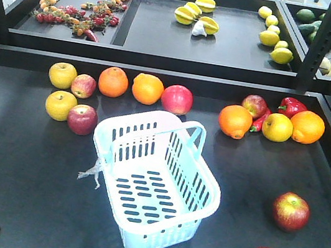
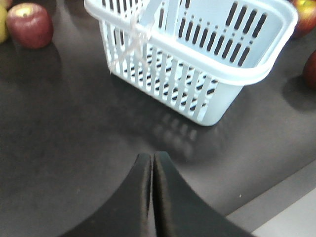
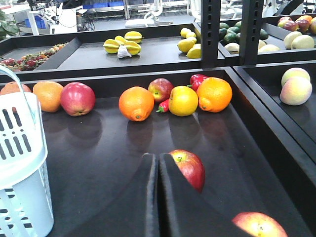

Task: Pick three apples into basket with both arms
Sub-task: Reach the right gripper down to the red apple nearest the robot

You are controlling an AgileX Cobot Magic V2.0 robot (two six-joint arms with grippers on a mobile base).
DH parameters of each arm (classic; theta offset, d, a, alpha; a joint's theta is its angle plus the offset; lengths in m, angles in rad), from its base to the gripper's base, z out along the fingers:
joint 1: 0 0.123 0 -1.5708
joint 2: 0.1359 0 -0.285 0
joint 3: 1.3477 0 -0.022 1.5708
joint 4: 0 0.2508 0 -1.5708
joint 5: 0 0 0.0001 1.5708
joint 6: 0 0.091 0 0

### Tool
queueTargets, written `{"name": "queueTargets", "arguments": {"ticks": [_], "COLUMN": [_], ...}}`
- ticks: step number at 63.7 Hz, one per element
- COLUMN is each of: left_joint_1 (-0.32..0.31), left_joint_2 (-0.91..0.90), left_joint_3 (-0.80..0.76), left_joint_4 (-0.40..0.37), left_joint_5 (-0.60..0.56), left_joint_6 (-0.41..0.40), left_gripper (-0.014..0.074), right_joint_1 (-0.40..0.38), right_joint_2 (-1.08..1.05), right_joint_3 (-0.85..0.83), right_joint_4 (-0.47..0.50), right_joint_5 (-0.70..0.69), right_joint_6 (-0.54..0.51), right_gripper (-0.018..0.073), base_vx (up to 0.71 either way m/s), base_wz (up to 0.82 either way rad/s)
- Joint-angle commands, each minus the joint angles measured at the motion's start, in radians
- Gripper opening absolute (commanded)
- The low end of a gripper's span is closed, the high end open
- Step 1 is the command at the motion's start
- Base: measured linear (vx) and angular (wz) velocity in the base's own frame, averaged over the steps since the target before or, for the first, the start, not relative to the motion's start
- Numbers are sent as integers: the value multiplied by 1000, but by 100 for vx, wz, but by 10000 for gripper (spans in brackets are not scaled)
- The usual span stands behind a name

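Apple one point(image 1: 82, 119), a dark red, yellow-patched round fruit, rested on the black tray floor point(image 1: 19, 170) at 10 o'clock from the left gripper point(image 2: 151, 158), well apart from it. That gripper's fingers were pressed together, holding nothing. The pale blue-white slotted plastic basket point(image 1: 160, 239) stood empty at 12 to 1 o'clock from the same gripper. The right gripper point(image 3: 158, 159), fingers likewise together and empty, had Apple two point(image 3: 190, 170), a red-and-yellow round fruit, just beyond its tips at 1 o'clock. Judgement: the right arm was nearer its target.
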Motion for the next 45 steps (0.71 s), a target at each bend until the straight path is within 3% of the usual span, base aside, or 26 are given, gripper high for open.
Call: {"name": "queueTargets", "arguments": {"ticks": [1,7,17,35,40,45], "left_joint_1": [-2,-2,-2,-2,-2,-2], "left_joint_2": [-2,-2,-2,-2,-2,-2], "left_joint_3": [-15,-15,-15,-15,-15,-15], "left_joint_4": [-13,-13,-13,-13,-13,-13], "left_joint_5": [-86,-83,-83,-83,-83,-84], "left_joint_6": [-12,-12,-12,-12,-12,-12], "left_gripper": [-8,-8,-8,-8,-8,-8], "right_joint_1": [-7,-7,-7,-7,-6,-6], "right_joint_2": [-11,-11,-11,-11,-11,-7], "right_joint_3": [13,13,13,12,-14,-84], "right_joint_4": [-9,59,316,537,566,541], "right_joint_5": [-81,-144,-314,-541,-503,-366], "right_joint_6": [-6,49,219,233,232,185], "right_gripper": [-4,-4,-4,-4,-4,-4], "base_vx": [0,0,0,0,0,0], "base_wz": [0,0,0,0,0,0]}}
